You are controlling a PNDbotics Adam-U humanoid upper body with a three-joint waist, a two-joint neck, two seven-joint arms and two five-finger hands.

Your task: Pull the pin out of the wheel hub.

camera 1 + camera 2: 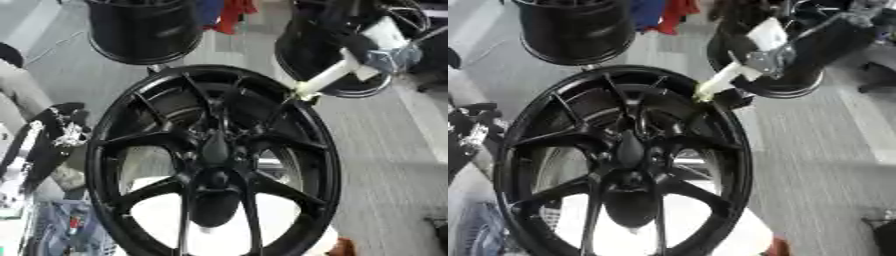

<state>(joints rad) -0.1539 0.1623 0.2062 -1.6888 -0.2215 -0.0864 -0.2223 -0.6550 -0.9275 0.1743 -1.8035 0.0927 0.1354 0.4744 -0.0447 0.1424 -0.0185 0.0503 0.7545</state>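
Observation:
A large black spoked wheel hub (214,160) lies flat and fills the middle of both views. A white pin (328,75) with a yellowish tip slants down-left, and the tip meets the hub's upper right rim (302,91). My right hand (354,47) comes in from the upper right, its black fingers curled round the pin's upper part beside a silver joint (767,57). My left hand (54,132), black with silver parts, lies at the left edge beside the hub's rim and touches nothing of the pin. Its fingers are not clear.
Two more black wheels lie behind, one at the upper left (144,30) and one at the upper right (337,60), close behind the pin. Red and blue cloth (229,12) hangs between them. Grey floor (394,150) lies to the right.

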